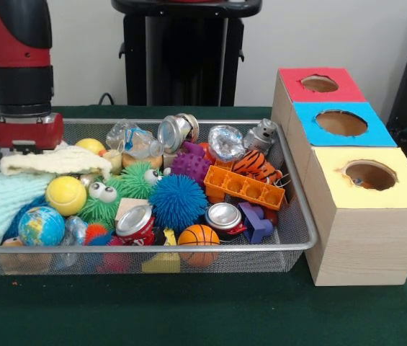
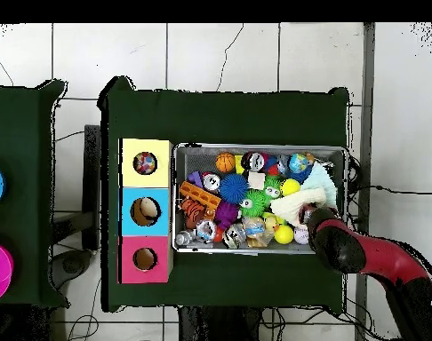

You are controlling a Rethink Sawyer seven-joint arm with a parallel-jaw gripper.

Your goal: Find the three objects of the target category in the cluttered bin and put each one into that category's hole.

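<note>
Overhead view shows the wooden sorting box [image 2: 145, 272] with its three round holes – yellow-topped [image 2: 145, 163], blue-topped [image 2: 145, 211] and red-topped [image 2: 145, 259] – standing just beside the silver wire-mesh bin [image 2: 260, 149] on the dark green table [image 2: 220, 111]. Something multicoloured sits inside the yellow hole and something pale inside the blue one, so some sorting looks already done; the red hole appears empty, though its depth is too dark to be sure. Which category is the target I cannot tell, nor how many of the three are home.

The bin is crowded: a spiky blue rubber ball [image 1: 178, 202], a small orange basketball [image 1: 198, 236], a yellow tennis ball [image 1: 66, 194], a little globe ball [image 1: 41, 225], crushed drink cans [image 1: 135, 221], an orange plastic tray [image 1: 243, 187] and a fuzzy green toy with googly eyes [image 1: 102, 202]. So most of the searching seems to remain.

The gripper [image 1: 27, 148] of the red and black arm [image 2: 371, 257] hangs at the bin's end farthest from the box, right over a pale knitted cloth [image 1: 55, 161] – its jaws are hidden and I cannot tell whether they are spread or pinching anything
</note>
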